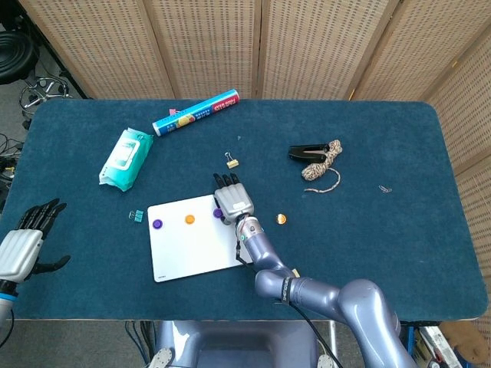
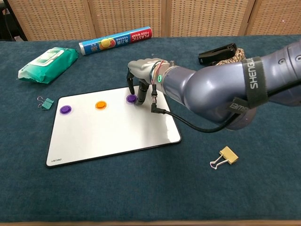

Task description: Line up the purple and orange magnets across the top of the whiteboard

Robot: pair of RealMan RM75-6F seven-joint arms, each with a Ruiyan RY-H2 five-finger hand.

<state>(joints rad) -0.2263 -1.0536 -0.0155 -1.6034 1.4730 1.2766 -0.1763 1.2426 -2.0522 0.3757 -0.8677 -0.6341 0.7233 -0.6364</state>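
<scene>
The whiteboard (image 1: pixel 192 249) (image 2: pixel 113 134) lies on the blue table. Along its top edge sit a purple magnet (image 1: pixel 157 225) (image 2: pixel 65 109), an orange magnet (image 1: pixel 189 219) (image 2: pixel 100 105) and a second purple magnet (image 1: pixel 217 212) (image 2: pixel 131 98). My right hand (image 1: pixel 232 201) (image 2: pixel 145 70) arches over the board's top right corner, with its fingertips down around the second purple magnet, pinching it against the board. Another orange magnet (image 1: pixel 281 219) lies on the cloth to the right of the board. My left hand (image 1: pixel 27 239) hovers open over the table's left end.
A teal binder clip (image 2: pixel 45 102) lies left of the board and a gold one (image 2: pixel 225 157) to its lower right. A second gold clip (image 1: pixel 231 160), a wipes pack (image 2: pixel 47 63), a plastic wrap roll (image 2: pixel 115 41) and a black clip with rope (image 2: pixel 218 52) lie further back.
</scene>
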